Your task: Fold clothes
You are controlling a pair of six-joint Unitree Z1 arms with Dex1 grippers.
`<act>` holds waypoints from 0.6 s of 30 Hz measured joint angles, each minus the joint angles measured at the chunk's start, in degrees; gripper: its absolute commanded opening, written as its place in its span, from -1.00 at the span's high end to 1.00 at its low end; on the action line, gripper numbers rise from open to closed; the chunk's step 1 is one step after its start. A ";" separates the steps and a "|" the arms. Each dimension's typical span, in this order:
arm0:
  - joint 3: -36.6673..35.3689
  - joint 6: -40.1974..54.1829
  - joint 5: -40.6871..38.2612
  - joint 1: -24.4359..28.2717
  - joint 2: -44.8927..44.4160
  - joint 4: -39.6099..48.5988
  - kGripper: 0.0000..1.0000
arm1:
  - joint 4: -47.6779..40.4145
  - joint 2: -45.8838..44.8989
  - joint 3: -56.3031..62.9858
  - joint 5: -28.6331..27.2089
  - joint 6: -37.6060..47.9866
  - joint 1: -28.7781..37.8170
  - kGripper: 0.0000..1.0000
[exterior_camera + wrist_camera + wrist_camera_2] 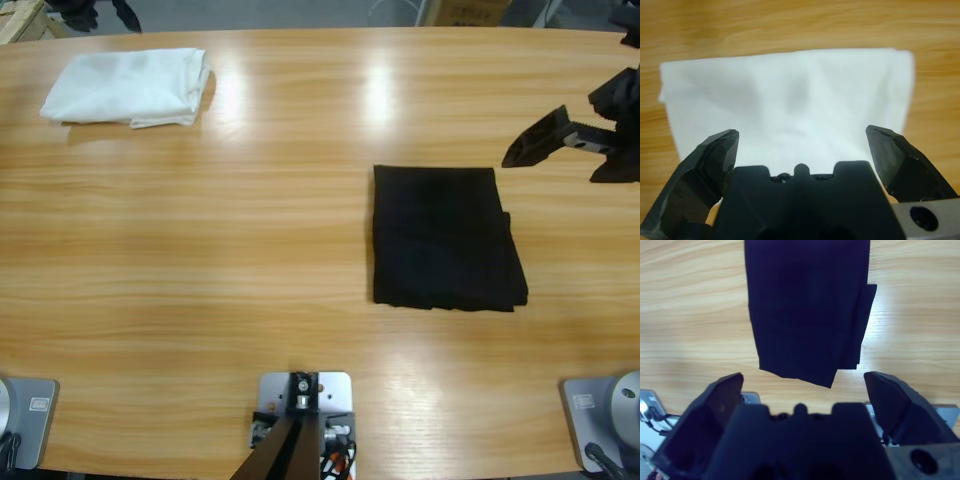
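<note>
Shirt lies folded into a neat black rectangle on my bench, right of centre. Beyond it my right gripper hovers released, grasping nothing. Farthest off, my left gripper hangs spread and empty over the white garment. Any low sweep could snag and unfold the shirt.

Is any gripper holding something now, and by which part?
Nothing is held. The left gripper and right gripper are both open; the black shirt lies folded, untouched.
</note>
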 measured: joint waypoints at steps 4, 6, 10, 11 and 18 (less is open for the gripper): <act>-4.32 0.00 -1.45 1.38 5.35 1.13 -0.98 | -2.25 0.92 2.98 1.51 -0.29 -0.35 -1.00; -7.98 0.00 -2.99 1.50 8.63 3.26 -0.98 | -2.88 1.68 3.86 1.75 -0.45 -0.56 -1.00; -11.71 0.00 -4.67 1.50 13.73 7.09 -0.98 | -3.36 3.63 4.21 2.19 -0.92 -1.72 -1.00; -12.01 0.00 -4.82 1.50 14.40 8.01 -0.97 | -3.42 3.92 4.21 2.24 -1.03 -2.21 -1.00; -9.25 0.92 -5.77 1.23 13.79 11.56 -1.00 | -3.65 4.48 4.49 2.28 -1.21 -3.09 -1.00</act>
